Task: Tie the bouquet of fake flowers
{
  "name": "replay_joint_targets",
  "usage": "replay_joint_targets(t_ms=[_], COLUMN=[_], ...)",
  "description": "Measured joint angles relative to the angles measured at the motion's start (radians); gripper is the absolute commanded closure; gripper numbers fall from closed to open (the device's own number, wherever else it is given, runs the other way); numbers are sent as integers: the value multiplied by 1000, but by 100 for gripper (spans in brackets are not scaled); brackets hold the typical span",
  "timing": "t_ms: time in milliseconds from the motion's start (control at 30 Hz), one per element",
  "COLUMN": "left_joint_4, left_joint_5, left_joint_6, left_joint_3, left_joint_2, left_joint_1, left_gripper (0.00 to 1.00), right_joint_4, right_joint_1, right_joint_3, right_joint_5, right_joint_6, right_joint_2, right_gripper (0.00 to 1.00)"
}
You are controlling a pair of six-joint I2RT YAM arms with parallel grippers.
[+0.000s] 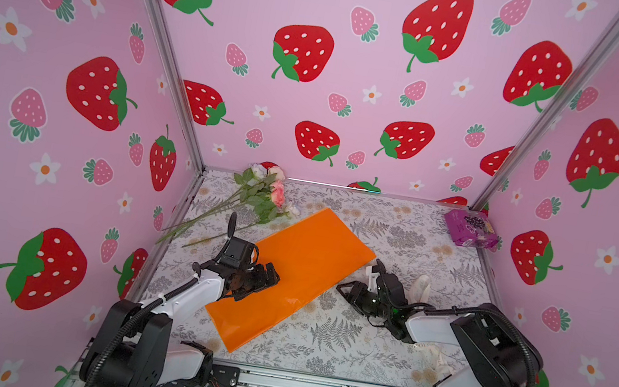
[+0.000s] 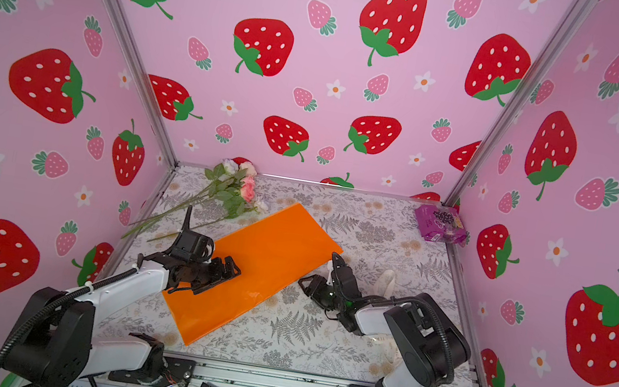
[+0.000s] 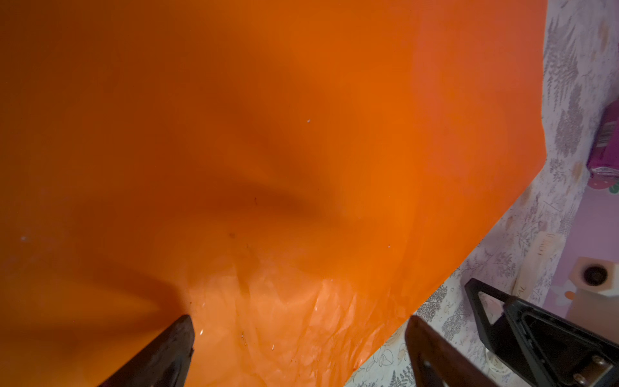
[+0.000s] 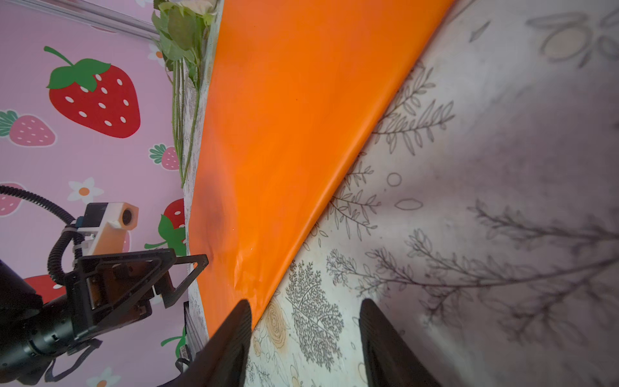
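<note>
**Q:** Where do the bouquet's parts lie?

**A:** The flowers (image 1: 261,195) lie flat on the counter (image 1: 350,348), beyond the left fingers (image 3: 174,348) and well apart from them. The heads point to the far corner and the stems trail back toward the left arm. The orange paper (image 1: 299,273) is spread flat beside them, between the two sets of fingers. The stems lie clear of the paper, with one white head near its far corner.

**Q:** How do the left fingers stand?

**A:** They are spread wide, low over the near half of the paper. The creased sheet and a wedge of bare counter show between them. Whether the tips touch it cannot be told.

**Q:** And the right fingers (image 4: 234,335)?

**A:** They are apart, with a clear gap. One finger sits at the paper's long edge and its partner is over bare counter. Nothing is clamped between them.

**Q:** What else is on the counter?

**A:** A purple packet (image 1: 470,228) lies in the far corner, well beyond the right fingers.
</note>
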Motion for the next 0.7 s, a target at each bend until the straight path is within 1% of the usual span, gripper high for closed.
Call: replay_joint_targets(t_ms=[267, 300, 433, 467, 567, 700], left_joint_4=[51, 58, 103, 118, 157, 203], left_joint_5=[0, -1, -5, -6, -8, -7], left_joint_6=[-26, -29, -45, -51, -66, -92], left_joint_3=[-15, -15, -14, -13, -7, 8], left_joint_2=[38, 40, 61, 68, 90, 125], left_joint_1=[-42, -47, -92, -110, -161, -231], left_gripper=[5, 5, 6, 6, 6, 6], right_joint_4=[95, 104, 127, 130, 154, 174], right_joint_1=[22, 23, 24, 24, 14, -9], right_joint_3=[39, 47, 98, 114, 136, 137], right_joint_5=[42, 52, 103, 115, 148, 168], right_joint_6=[75, 80, 88, 89, 95, 87], right_joint_2=[94, 104, 162, 177, 216, 240], right_gripper=[48, 52, 55, 60, 70, 88])
